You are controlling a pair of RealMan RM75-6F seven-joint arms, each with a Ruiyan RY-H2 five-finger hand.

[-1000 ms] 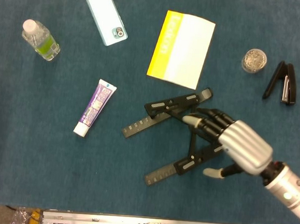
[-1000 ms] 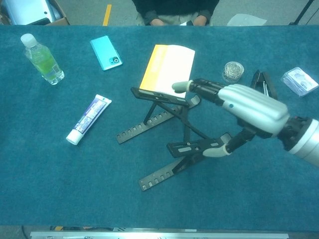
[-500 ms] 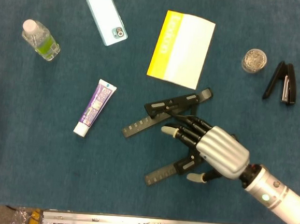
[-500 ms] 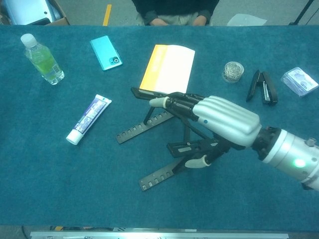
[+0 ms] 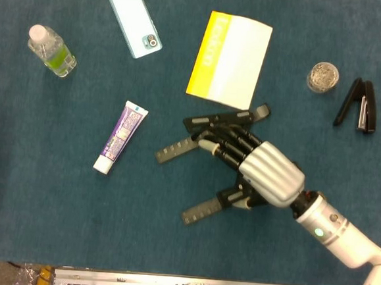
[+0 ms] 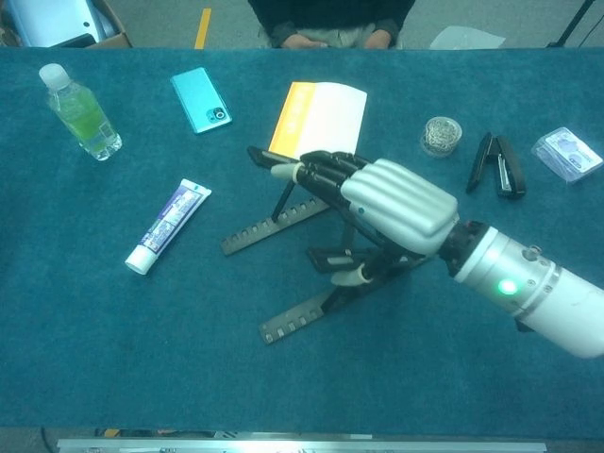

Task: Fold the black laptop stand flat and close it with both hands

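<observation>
The black laptop stand (image 5: pixel 177 149) stands opened on the blue table, its two notched legs pointing left; it appears in the chest view too as the stand (image 6: pixel 274 226). My right hand (image 5: pixel 264 171) lies over its right half, fingers (image 5: pixel 218 139) draped across the raised far arm. The thumb (image 6: pixel 351 276) presses the near arm, with the hand still open over the stand. Much of the hinge is hidden under the right hand (image 6: pixel 392 203). My left hand shows in neither view.
A yellow-white booklet (image 5: pixel 230 60) lies just behind the stand. A toothpaste tube (image 5: pixel 120 137) lies to the left, with a phone (image 5: pixel 136 23) and a bottle (image 5: pixel 50 50) further back left. A clip jar (image 5: pixel 322 77), stapler (image 5: pixel 357 105) and card box (image 6: pixel 566 154) sit at the right.
My right hand has moved left and further onto the stand, fingers coming down over the far arm and thumb onto the near arm. The stand's two arms have drawn slightly closer.
</observation>
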